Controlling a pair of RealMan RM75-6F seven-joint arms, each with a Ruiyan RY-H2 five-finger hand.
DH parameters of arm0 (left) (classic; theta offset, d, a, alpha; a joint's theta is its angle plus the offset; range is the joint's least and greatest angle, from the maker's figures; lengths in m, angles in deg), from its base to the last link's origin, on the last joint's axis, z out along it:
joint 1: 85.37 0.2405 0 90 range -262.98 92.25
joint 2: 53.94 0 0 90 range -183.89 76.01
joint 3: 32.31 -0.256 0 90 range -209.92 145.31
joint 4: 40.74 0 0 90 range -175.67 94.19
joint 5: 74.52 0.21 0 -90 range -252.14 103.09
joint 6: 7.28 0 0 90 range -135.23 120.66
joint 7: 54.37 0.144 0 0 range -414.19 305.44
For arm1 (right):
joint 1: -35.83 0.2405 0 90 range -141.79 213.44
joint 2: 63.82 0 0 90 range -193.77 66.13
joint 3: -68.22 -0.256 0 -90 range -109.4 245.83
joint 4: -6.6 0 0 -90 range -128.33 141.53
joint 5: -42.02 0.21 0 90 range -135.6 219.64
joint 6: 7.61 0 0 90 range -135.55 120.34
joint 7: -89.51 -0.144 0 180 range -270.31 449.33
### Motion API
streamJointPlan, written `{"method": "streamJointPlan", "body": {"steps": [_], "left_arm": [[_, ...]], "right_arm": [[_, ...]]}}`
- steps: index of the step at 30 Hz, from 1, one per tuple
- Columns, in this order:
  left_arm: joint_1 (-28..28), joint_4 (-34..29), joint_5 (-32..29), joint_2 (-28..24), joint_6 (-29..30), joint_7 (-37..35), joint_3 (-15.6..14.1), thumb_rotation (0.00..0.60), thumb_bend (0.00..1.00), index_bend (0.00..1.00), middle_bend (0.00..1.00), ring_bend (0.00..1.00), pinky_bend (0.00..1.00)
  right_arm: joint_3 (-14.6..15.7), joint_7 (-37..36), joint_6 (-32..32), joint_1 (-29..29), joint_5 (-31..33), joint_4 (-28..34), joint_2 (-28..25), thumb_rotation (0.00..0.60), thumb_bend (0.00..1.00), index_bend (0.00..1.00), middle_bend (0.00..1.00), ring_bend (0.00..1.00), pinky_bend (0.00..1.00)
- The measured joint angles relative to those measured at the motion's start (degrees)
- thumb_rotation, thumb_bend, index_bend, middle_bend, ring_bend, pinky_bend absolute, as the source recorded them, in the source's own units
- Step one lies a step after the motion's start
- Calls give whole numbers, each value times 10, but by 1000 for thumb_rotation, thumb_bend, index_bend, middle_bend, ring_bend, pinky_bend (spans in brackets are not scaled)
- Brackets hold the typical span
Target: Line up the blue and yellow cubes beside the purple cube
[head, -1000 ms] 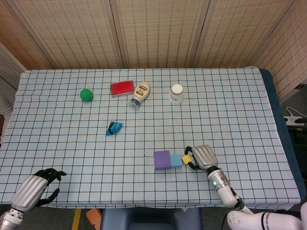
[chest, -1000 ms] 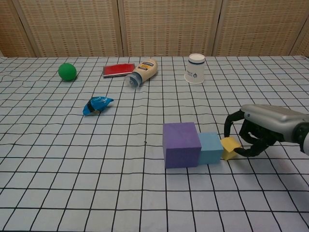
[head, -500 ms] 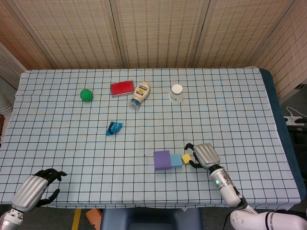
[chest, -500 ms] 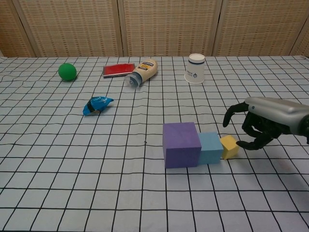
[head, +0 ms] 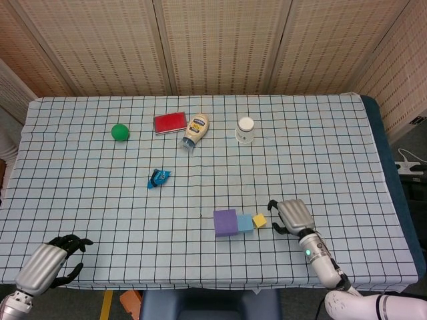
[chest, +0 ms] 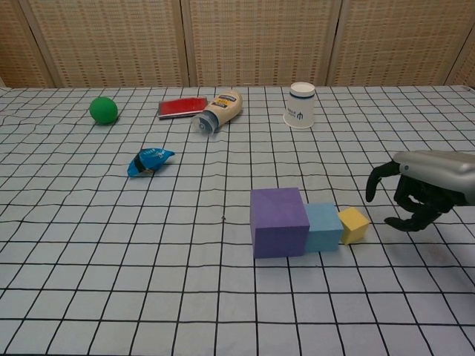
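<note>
The purple cube (head: 225,223) (chest: 278,221) sits near the table's front, with the smaller blue cube (head: 245,223) (chest: 324,225) against its right side. The small yellow cube (head: 259,221) (chest: 353,225) lies at the blue cube's right, turned slightly askew. My right hand (head: 294,216) (chest: 427,188) hovers a short way to the right of the yellow cube, apart from it, fingers curved and spread, holding nothing. My left hand (head: 50,261) hovers over the table's front left corner with its fingers curled in, empty; it shows only in the head view.
A blue wrapper (head: 159,178) lies left of centre. At the back stand a green ball (head: 120,132), a red box (head: 170,123), a tipped mayonnaise bottle (head: 195,130) and an upturned white cup (head: 245,129).
My right hand let go of the yellow cube and drew back to the right. The yellow cube now rests flat beside the blue cube. The left hand stayed still.
</note>
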Motion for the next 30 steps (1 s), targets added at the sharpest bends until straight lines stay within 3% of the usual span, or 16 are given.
{"method": "streamJointPlan", "body": {"steps": [8,25,30], "left_arm": [[0,0,-1,0,0,0,0,600,425,302,409,254,349],[0,0,-2,-1,1,-2,1,600,425,302,409,255,349],[0,0,-1,0,1,-2,1,600,426,301,409,254,349]], "right_arm": [[1,14,19,16,64,30,-13,600,482,488,866,914,1000],[9,-25,45,30,78,28,-16,600,498,491,869,915,1000],[12,-15,27,33,76,31,-19,600,515,495,869,916,1000]]}}
